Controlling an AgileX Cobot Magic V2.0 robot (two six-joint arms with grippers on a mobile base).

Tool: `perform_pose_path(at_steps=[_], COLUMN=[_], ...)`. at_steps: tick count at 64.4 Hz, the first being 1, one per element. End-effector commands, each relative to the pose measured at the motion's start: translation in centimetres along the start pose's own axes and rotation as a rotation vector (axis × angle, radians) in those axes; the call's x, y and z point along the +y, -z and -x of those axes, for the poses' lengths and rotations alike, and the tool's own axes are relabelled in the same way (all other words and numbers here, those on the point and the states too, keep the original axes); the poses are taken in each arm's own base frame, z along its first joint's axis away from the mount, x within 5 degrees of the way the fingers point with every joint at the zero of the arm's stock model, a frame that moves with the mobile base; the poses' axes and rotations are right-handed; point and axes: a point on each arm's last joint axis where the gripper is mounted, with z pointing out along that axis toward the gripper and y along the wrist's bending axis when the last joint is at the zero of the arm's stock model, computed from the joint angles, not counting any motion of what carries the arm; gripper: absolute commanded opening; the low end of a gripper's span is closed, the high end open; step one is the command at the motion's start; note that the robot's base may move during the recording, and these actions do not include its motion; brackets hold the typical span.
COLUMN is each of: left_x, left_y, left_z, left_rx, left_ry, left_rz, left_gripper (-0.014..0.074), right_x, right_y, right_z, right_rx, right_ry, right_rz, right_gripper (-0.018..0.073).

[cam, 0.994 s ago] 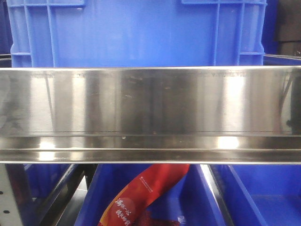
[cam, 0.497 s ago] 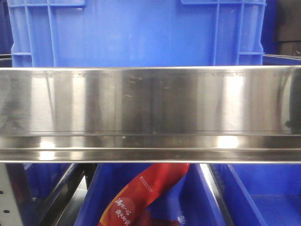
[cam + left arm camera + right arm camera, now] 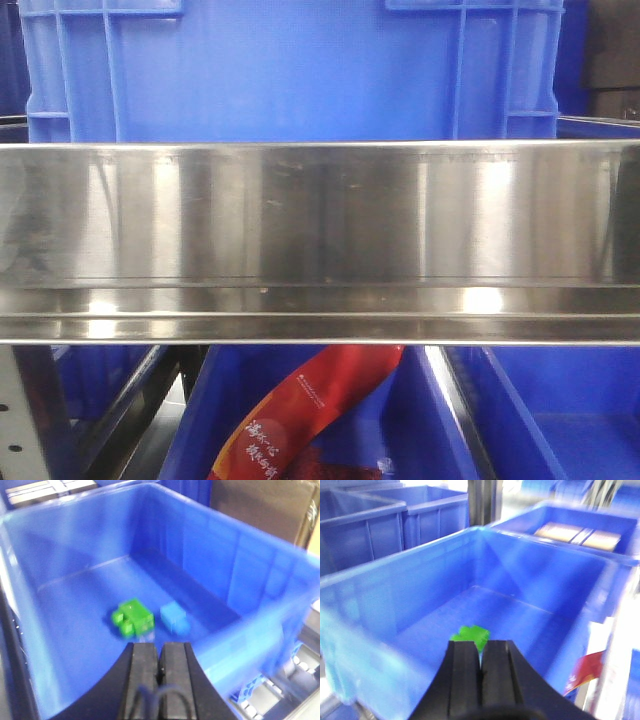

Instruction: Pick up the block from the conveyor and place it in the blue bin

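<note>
Front view, L side: steel upright (image 3: 25,415) below the rail, dark gap beside it.
Front view, mid: wide polished steel rail (image 3: 320,240) runs edge to edge w/ bright glare patches; big blue crate (image 3: 290,70) stands behind and above it.
Front view, low mid: red packet (image 3: 300,415) w/ white print lies tilted in a lower blue tub (image 3: 430,420); another blue tub (image 3: 560,410) just beside on the R.
Conveyor: belt not seen in any view.
L gripper (image 3: 158,652): black fingers pressed together, no gap, nothing between them; hangs over the open blue bin (image 3: 260,625).
Blocks, L wrist view: green block (image 3: 133,618) on bin floor, light-blue block (image 3: 174,618) just beside it to the R, apart but near; both just ahead of the fingertips.
L wrist view, far R: brown cardboard box (image 3: 265,505) beyond the bin wall.
R gripper (image 3: 481,652): fingers closed together, only a thin seam, holding nothing; over same kind of blue bin (image 3: 380,610).
Block, R wrist view: green block (image 3: 470,636) on floor, partly hidden behind fingertips; view blurry.
R wrist view, backgrd: more blue crates (image 3: 380,520) far L, one at far R w/ tan boxes (image 3: 580,535) inside; red packet (image 3: 585,670) at lower R, outside bin.
</note>
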Motion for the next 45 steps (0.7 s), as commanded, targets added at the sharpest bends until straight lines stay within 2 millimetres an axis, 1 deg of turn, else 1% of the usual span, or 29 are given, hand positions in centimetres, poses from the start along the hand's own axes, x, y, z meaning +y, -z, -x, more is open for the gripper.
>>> perform_pose_path(at_steps=[1,8,11,17,20,27,35,45], left_x=[-0.2,-0.3,-0.3,-0.4,-0.4,-0.6,-0.6,-0.6], left_y=[1.6,3.4,3.6,4.6,4.7,5.1,5.2,5.3], left_z=[-1.9,-4.6,-6.3,-8.7,-10.2,-12.8,-14.4,-14.5], left_rx=[-0.082,-0.186,-0.206,-0.266,-0.276,-0.31,-0.33,-0.344], left_ry=[0.014,0.016,0.02,0.03,0.038,0.068,0.081,0.081], left_rz=[0.001,0.011,0.014,0.015,0.014,0.006,0.006,0.007], left_gripper=[-0.0111,-0.0111,-0.0111,-0.0111,-0.0111,-0.0111,-0.0111,-0.0111], right_x=[-0.1,-0.2,-0.2,-0.2,-0.3,-0.3,-0.3,-0.3], right_y=[1.6,3.2,3.9,4.8,5.3,6.0,6.2,6.2], right_z=[-1.8,-4.2,-5.2,-6.9,-7.5,-8.9,-9.6,-9.4], right_rx=[-0.051,-0.049,-0.049,-0.047,-0.061,-0.07,-0.069,-0.085], right_ry=[0.017,0.017,0.017,0.019,0.019,0.019,0.019,0.019], right_rz=[-0.007,-0.007,-0.007,-0.008,-0.008,-0.008,-0.008,-0.008], right_gripper=[-0.0162,-0.0162,-0.0162,-0.0162,-0.0162,-0.0162,-0.0162,-0.0162])
